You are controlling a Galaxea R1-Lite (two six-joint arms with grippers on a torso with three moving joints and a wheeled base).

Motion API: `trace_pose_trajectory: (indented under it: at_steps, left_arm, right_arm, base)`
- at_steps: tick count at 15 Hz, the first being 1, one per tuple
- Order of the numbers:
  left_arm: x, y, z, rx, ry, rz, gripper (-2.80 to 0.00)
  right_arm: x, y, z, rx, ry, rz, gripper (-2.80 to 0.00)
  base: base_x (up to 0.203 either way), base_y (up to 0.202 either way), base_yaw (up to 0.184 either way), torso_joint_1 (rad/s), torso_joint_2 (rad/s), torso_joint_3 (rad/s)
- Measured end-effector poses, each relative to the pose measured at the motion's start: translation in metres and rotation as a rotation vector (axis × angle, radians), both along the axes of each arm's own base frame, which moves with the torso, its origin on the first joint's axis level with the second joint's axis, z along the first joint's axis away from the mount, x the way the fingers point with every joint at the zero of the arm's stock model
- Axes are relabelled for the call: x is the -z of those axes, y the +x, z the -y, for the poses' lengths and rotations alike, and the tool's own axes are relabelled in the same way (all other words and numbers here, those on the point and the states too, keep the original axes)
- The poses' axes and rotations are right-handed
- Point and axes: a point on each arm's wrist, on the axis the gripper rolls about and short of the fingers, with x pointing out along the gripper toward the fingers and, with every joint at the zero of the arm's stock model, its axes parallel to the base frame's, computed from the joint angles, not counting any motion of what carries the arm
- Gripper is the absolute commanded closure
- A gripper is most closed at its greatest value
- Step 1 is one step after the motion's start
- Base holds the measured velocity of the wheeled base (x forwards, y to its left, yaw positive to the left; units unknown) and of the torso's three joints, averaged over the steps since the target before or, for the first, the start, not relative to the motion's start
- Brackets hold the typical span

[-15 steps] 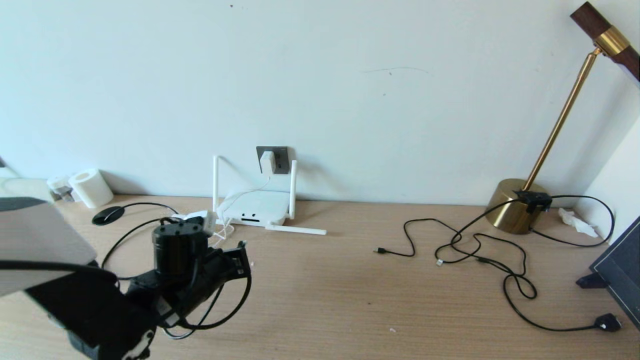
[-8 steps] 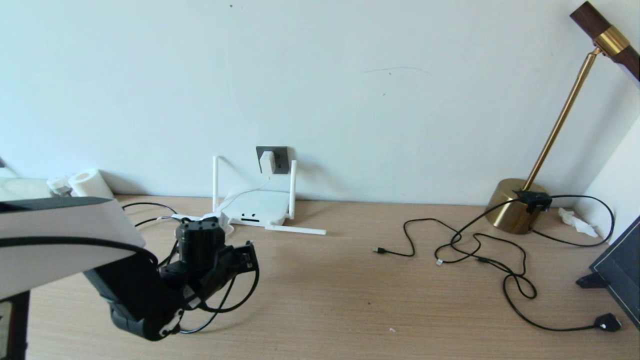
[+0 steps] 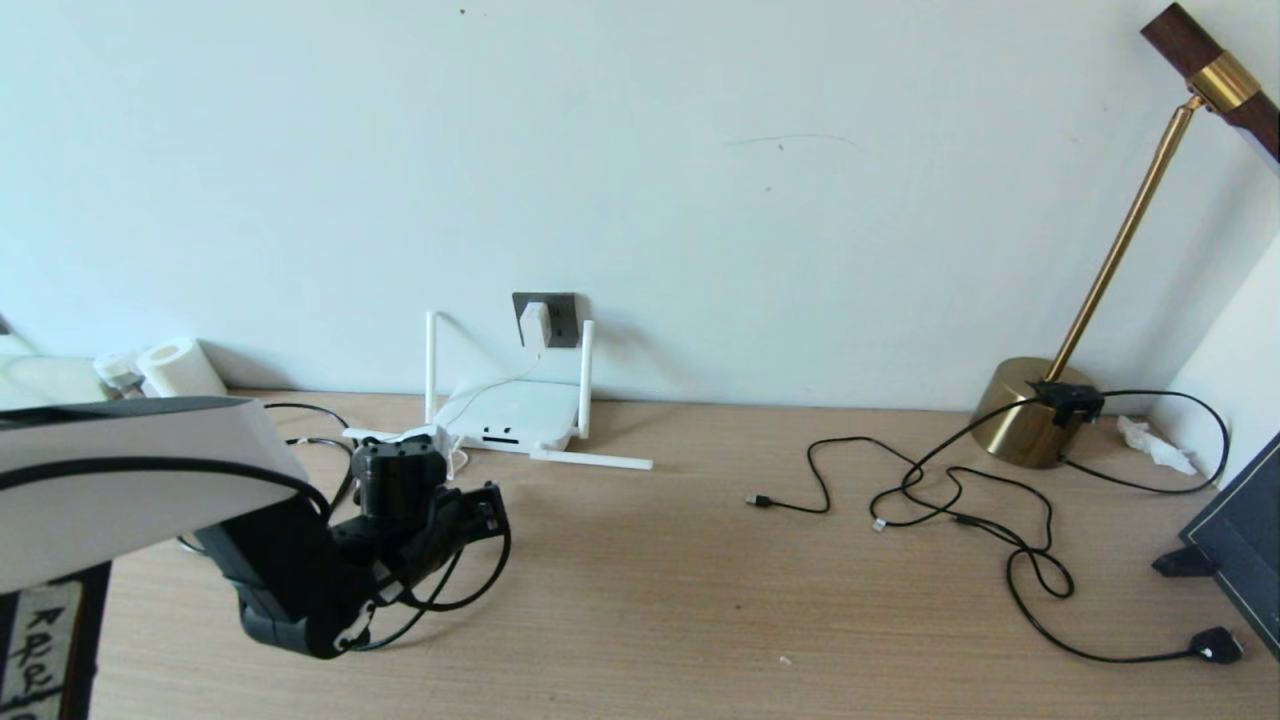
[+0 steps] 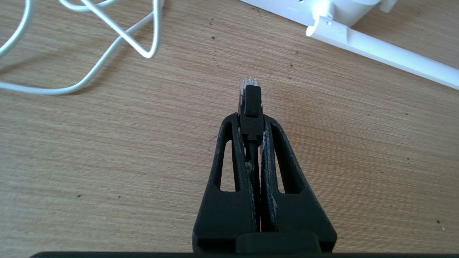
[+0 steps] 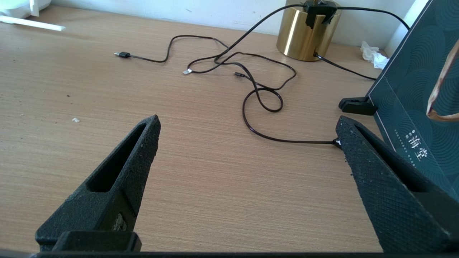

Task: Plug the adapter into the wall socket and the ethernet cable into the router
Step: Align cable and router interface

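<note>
The white adapter (image 3: 534, 325) sits in the dark grey wall socket (image 3: 562, 318), and its thin cord (image 4: 118, 36) trails down past the router (image 3: 512, 412) onto the desk. My left gripper (image 4: 251, 121) is shut on the ethernet cable's black boot (image 4: 250, 104), with the clear plug sticking out past the fingertips just above the desk. The plug points toward the router's near edge (image 4: 344, 9) and a fallen antenna (image 4: 380, 53), a short gap away. The left wrist (image 3: 400, 485) hides those fingers in the head view. My right gripper (image 5: 247, 125) hangs open over bare desk, holding nothing.
Thin black cables (image 3: 950, 500) with small plugs sprawl across the right of the desk. A brass lamp base (image 3: 1030, 412) stands by the wall. A dark box (image 5: 423, 107) leans beside the right gripper. A paper roll (image 3: 180, 372) lies at the far left.
The left arm has swung forward and down toward the router with the ethernet plug in its grip. In the last half second it barely shifted.
</note>
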Motion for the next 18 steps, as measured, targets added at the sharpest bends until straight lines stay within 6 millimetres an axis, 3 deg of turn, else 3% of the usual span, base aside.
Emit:
trace_pose_trajectory:
  at_steps: [12, 18]
  left_arm:
    - [-0.01, 0.001, -0.006, 0.065, 0.073, 0.017, 0.0]
    - [-0.015, 0.01, -0.012, 0.112, 0.084, 0.024, 0.0]
  right_arm:
    - [0.0, 0.0, 0.0, 0.0, 0.0, -0.001, -2.8]
    - [0.0, 0.0, 0.0, 0.0, 0.0, -0.001, -2.8]
  base:
    - [0.0, 0.0, 0.0, 0.0, 0.0, 0.0]
    - [0.0, 0.0, 0.0, 0.0, 0.0, 0.0]
